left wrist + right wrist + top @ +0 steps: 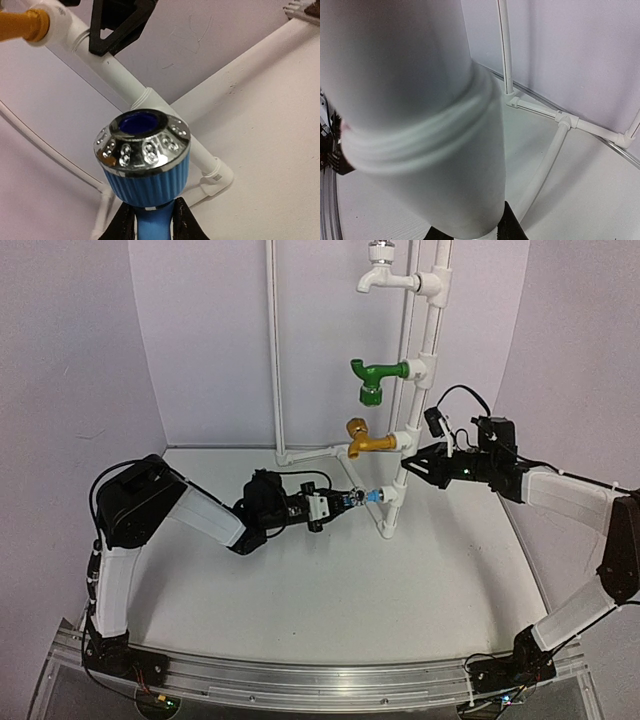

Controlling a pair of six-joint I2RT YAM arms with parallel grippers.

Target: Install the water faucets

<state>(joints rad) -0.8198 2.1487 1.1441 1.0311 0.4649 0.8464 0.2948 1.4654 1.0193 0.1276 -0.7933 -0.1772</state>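
Faucet (142, 165), ribbed sky-blue with chrome rim, sits clamped in left pincer (152, 225); right pincer (475, 230) grips pipe (420, 125).

The small sky-blue tap (368, 496), with a ribbed collar and a silvery hollow end, is held level above the table's (330, 590) far middle.

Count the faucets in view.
4: a white faucet topmost on the pipe stand, a green faucet below it, a gold faucet lower still, and a small blue faucet in the left gripper.
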